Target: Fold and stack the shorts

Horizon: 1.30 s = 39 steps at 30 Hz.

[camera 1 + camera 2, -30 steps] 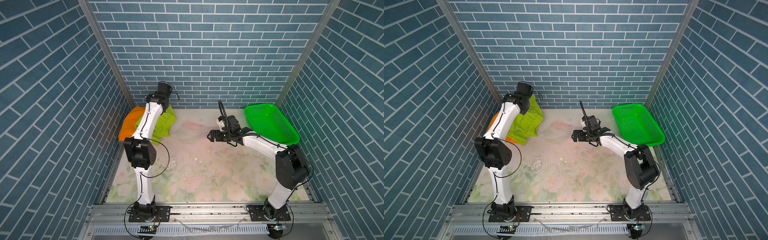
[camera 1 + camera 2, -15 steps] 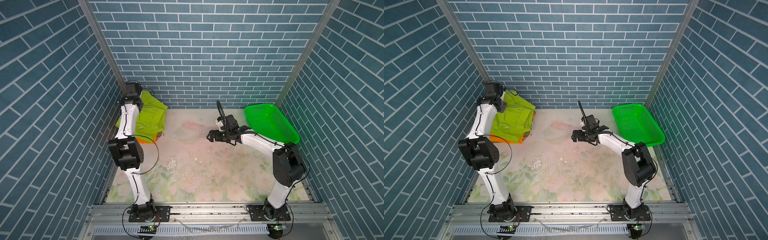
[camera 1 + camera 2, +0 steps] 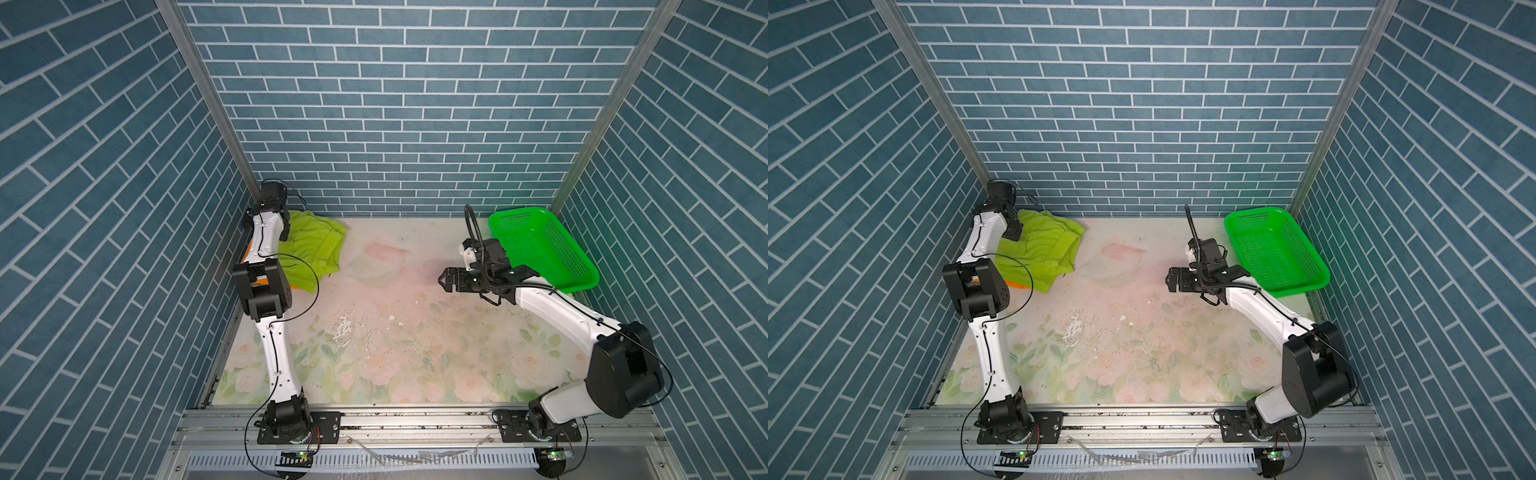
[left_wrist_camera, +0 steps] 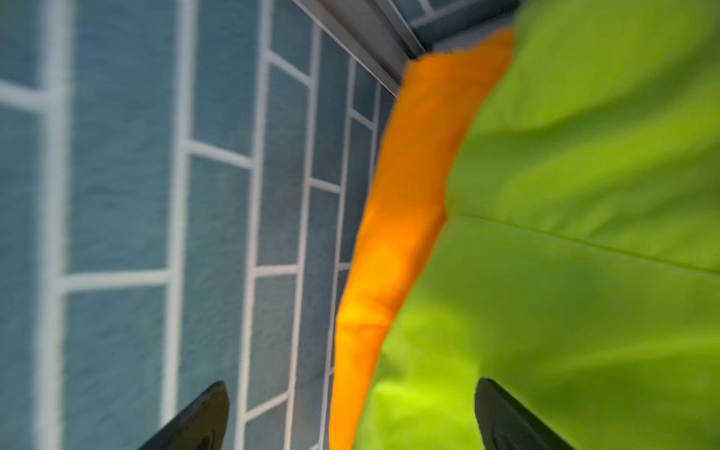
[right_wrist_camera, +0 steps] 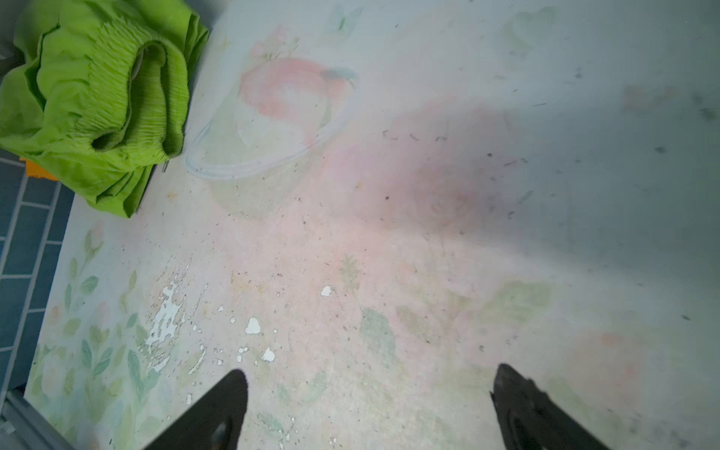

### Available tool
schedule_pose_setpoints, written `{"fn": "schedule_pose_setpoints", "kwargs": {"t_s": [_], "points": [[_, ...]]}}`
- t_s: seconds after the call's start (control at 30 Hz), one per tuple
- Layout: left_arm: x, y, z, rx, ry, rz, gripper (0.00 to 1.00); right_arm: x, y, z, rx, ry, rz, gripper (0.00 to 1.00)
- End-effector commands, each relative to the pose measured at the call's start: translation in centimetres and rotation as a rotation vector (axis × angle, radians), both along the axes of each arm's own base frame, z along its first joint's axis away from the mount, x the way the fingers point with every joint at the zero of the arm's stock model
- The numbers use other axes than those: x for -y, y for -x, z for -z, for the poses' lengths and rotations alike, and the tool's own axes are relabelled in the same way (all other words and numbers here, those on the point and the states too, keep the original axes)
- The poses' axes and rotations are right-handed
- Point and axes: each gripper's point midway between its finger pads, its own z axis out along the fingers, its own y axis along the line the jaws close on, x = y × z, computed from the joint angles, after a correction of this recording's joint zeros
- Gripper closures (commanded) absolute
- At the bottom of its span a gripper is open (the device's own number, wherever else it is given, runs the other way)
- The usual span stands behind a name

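Just below the spread left claw (image 4: pixel 350 389) lie lime shorts (image 4: pixel 584 272).

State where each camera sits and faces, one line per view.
Top views: high above the front rail, looking down at the table; left arm and right arm whole.
Left wrist: on the left arm, facing the side wall, lime green shorts over orange shorts; open left pincer tips.
Right wrist: on the right arm, looking down across the table; open right pincer tips.
Shared: lime green shorts appear in all.
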Motion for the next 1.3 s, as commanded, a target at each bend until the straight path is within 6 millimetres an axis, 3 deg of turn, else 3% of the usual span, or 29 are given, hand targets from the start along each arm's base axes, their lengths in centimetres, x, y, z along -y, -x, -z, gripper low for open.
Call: {"fn": "schedule_pose_setpoints", "kwargs": {"t_s": [0.0,0.1,0.2,0.3,0.4,0.5,0.6,0.7,0.83,0.9,1.03,1.17,1.27], "points": [[2.0,2.2,-10.0,0.238,0.092,-0.027,0.00,6.9,-0.4,-0.9,0.069,0.148,0.161,0.02],[5.2,4.0,-13.6,0.362,0.207,0.025,0.00,12.4,-0.5,-1.7,0.145,0.310,0.299,0.01],[9.8,6.1,-15.5,0.471,0.320,0.119,0.00,16.1,-0.4,-2.2,0.224,0.423,0.408,0.01],[14.0,8.9,-14.8,0.546,0.384,0.197,0.00,18.1,-0.5,-2.7,0.338,0.458,0.498,0.01],[16.4,12.5,-11.9,0.600,0.438,0.190,0.00,19.7,-0.8,-3.1,0.431,0.488,0.572,0.01],[17.0,15.8,-6.5,0.655,0.486,0.136,0.00,20.3,-1.5,-2.9,0.488,0.566,0.566,0.01],[16.5,17.6,-1.4,0.659,0.462,0.113,0.00,21.7,-1.6,-2.3,0.537,0.646,0.609,0.01],[16.2,18.9,2.7,0.627,0.430,0.114,0.00,21.5,-1.6,-1.3,0.564,0.622,0.580,0.01],[16.4,19.3,6.6,0.618,0.424,0.150,0.00,21.0,-1.7,0.1,0.627,0.594,0.556,0.01],[16.8,18.7,7.2,0.597,0.435,0.172,0.00,20.6,-1.9,0.5,0.688,0.583,0.540,0.01],[17.5,17.5,6.3,0.652,0.411,0.272,0.00,19.8,-2.1,2.0,0.732,0.557,0.496,0.01],[17.9,17.5,8.1,0.746,0.431,0.339,0.00,19.1,-1.9,3.5,0.790,0.542,0.452,0.01],[18.4,17.1,8.3,0.702,0.443,0.365,0.00,19.3,-1.7,3.9,0.839,0.543,0.470,0.01]]}}
